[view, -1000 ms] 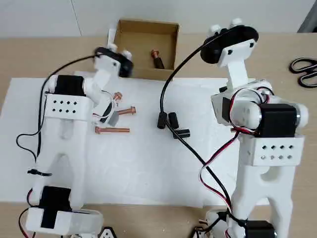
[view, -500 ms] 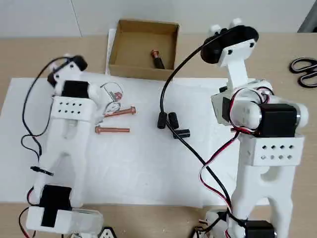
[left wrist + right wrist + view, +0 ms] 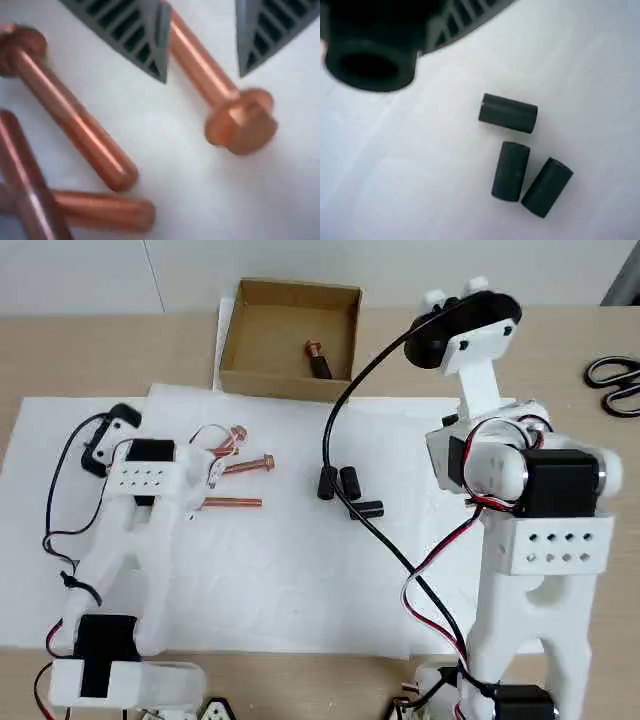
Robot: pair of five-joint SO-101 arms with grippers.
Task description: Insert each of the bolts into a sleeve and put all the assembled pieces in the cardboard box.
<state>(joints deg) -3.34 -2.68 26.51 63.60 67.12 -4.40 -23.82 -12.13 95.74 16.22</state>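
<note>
Several copper bolts [image 3: 75,120] lie loose on the white sheet [image 3: 280,580], left of centre. The left gripper [image 3: 202,70] hangs just over them with its fingers spread, one on either side of a bolt's shank. The cardboard box [image 3: 290,285] stands at the sheet's far edge and contains one assembled piece [image 3: 317,358]. Three black sleeves [image 3: 510,170] lie close together to the right of the bolts. The right gripper [image 3: 451,22] is to the right of the three loose sleeves, holding another black sleeve.
</note>
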